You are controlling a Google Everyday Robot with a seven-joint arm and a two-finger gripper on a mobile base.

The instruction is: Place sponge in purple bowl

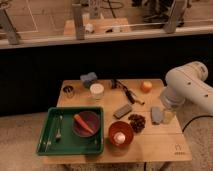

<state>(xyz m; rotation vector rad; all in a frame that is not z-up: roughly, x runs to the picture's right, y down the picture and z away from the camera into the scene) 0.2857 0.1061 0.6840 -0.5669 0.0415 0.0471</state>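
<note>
The purple bowl (86,123) sits in a green tray (50,145) at the table's front left, with an orange carrot (82,122) lying in it. A pale blue-grey block that looks like the sponge (156,115) is at the table's right side. My gripper (164,116) hangs down from the white arm (187,85) well above the table, not touching this block. The gripper is far to the right of the purple bowl.
A red bowl (120,133) with a white item stands beside the tray. On the table there are also a dark grey slab (122,111), a dark cluster (136,121), a white cup (96,91), a blue object (88,78), an orange fruit (146,86), a small can (68,91) and a fork (58,129) in the tray.
</note>
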